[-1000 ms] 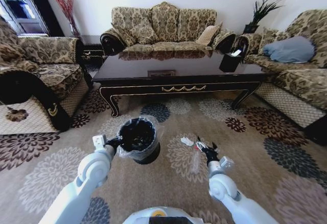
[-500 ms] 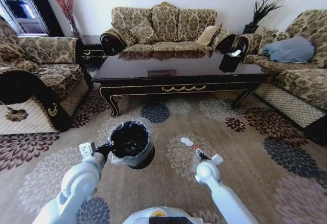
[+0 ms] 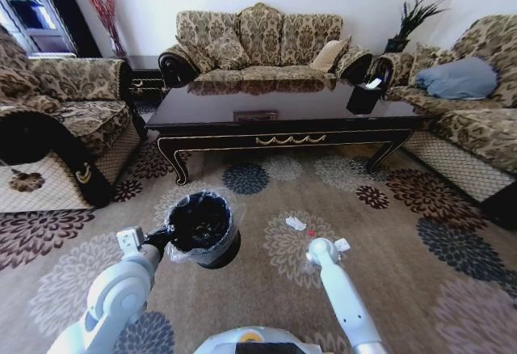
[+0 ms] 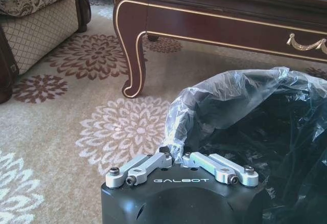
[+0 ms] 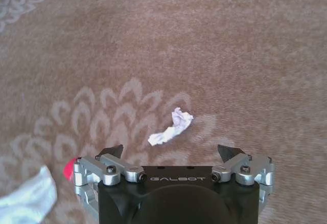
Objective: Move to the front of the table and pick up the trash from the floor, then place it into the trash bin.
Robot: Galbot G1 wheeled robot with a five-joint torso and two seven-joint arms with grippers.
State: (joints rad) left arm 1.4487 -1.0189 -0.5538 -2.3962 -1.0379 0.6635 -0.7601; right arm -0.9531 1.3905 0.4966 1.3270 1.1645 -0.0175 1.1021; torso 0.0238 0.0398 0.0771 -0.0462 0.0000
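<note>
My left gripper (image 4: 173, 156) is shut on the rim of the trash bin (image 3: 202, 226), a round black bin lined with a crinkly clear bag (image 4: 225, 93), held just above the floor (image 3: 258, 289). My right gripper (image 5: 172, 150) points down at the carpet, open, with nothing between its fingers. A crumpled white paper scrap (image 5: 171, 127) lies just beyond the fingertips, and it is hidden in the head view (image 3: 296, 223) behind the right wrist (image 3: 321, 250). Beside one finger lies a red-capped clear bottle (image 5: 30, 198), partly hidden. The dark table (image 3: 283, 139) stands behind.
A sofa (image 3: 258, 43) stands behind the table, with armchairs at the left (image 3: 65, 103) and right (image 3: 477, 103). A black box-shaped holder (image 3: 363, 95) sits on the table's right end. The table's curved leg (image 4: 134, 55) is close to the bin. Open carpet lies to my right.
My right arm has swung its gripper down to point at the floor. My left arm has drawn the bin a little leftward and nearer to me.
</note>
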